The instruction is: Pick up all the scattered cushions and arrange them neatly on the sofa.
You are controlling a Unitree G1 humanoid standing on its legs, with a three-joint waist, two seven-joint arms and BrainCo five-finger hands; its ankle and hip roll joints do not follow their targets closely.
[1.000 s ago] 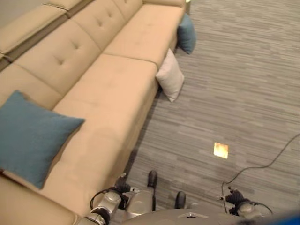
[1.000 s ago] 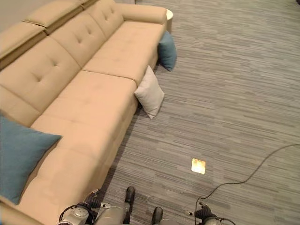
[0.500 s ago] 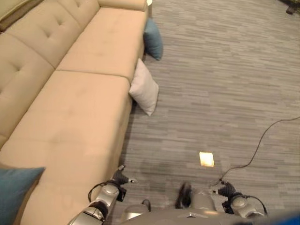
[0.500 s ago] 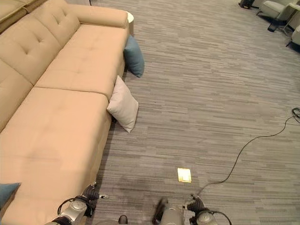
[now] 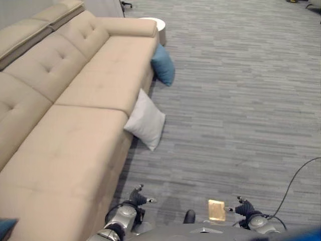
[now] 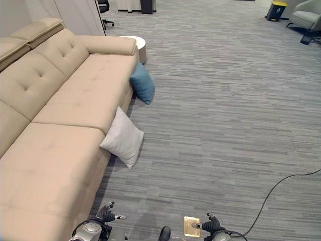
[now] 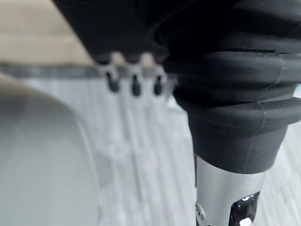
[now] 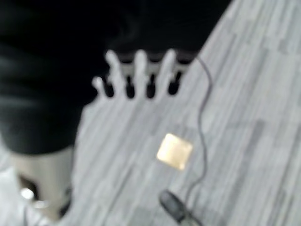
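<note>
A white cushion stands on the carpet, leaning against the front of the long beige sofa. Farther along, a blue cushion leans against the sofa front near its far armrest. A corner of another blue cushion lies on the seat at the near end. My left hand hangs low beside the sofa front, its fingers relaxed and holding nothing. My right hand hangs over the carpet, its fingers straight and empty. Both hands are well short of the floor cushions.
A round white side table stands past the sofa's far armrest. A brass floor plate is set in the carpet near my right hand. Armchairs and an office chair stand far off. Open grey carpet stretches to the right.
The camera has swung toward the sofa's far end, so the whole picture shifted and the blue cushion on the seat slid almost out. The floor cushions have not moved. Both hands stay low.
</note>
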